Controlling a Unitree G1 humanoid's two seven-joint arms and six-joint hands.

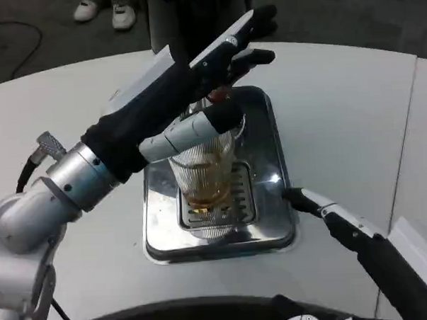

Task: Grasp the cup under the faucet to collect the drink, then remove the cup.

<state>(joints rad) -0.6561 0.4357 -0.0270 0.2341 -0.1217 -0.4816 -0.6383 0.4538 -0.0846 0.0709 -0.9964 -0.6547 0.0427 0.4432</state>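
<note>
A ribbed clear cup with amber drink in its lower part stands on the grate of the steel drip tray, below the faucet. My left hand reaches over from the left. Its thumb lies across the cup's near side at the rim, and its palm is raised beyond the far side. Its black-tipped fingers stretch straight past the faucet, which the hand largely hides. My right hand is low at the tray's right edge, one finger pointing at it and touching nothing that I can see.
The dispenser's dark column rises behind the tray. The white round table spreads to both sides, with a seam on the right. Shoes of a person stand on the floor beyond the far edge.
</note>
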